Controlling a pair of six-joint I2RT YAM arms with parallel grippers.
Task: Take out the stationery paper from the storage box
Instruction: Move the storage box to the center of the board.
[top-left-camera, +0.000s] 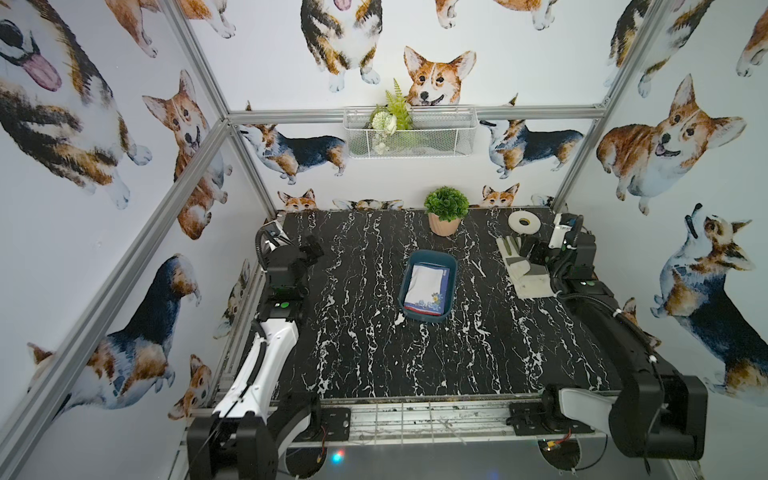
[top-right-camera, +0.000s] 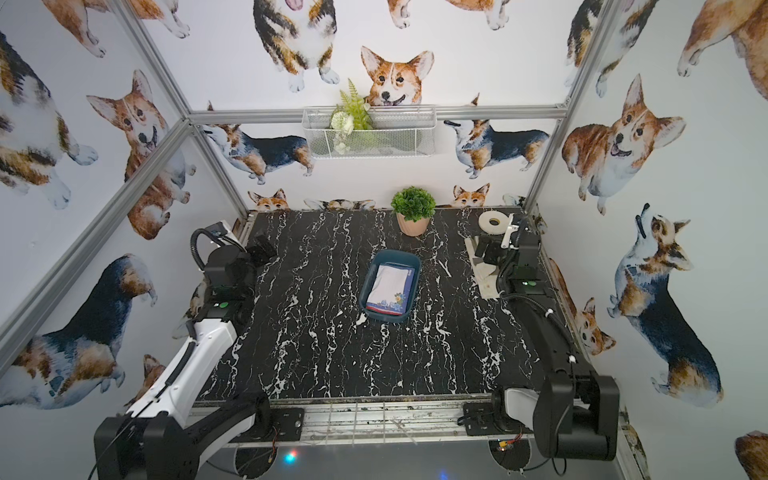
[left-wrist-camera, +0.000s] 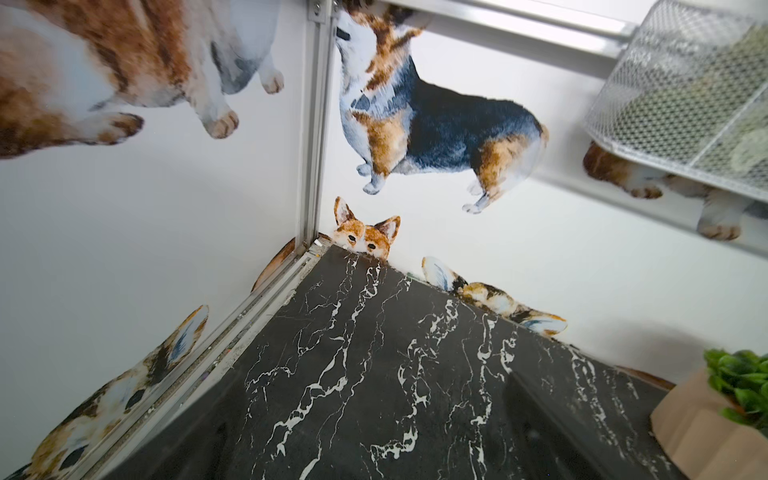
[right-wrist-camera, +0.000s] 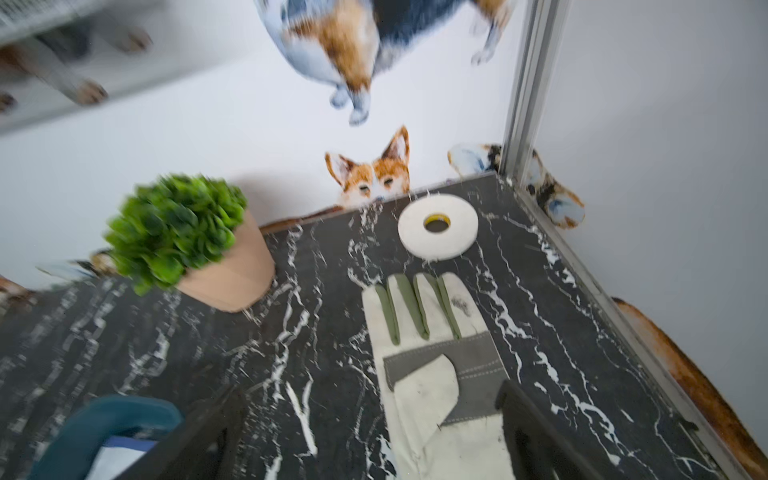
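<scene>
Looked steeply down in both top views from high above the near edge of the table, facing the back wall, wide enough to take in both arms and the wire basket. Shared nearly the whole scene between the pair, shifted slightly sideways, with the storage box near mid-table in each. Sat well above the table in the left wrist view, tilted up toward the far left corner, catching the potted plant. Hung close above the work glove in the right wrist view, peering between the spread fingers of the right claw toward the tape roll and back wall; caught the same plant and a corner of the box.
</scene>
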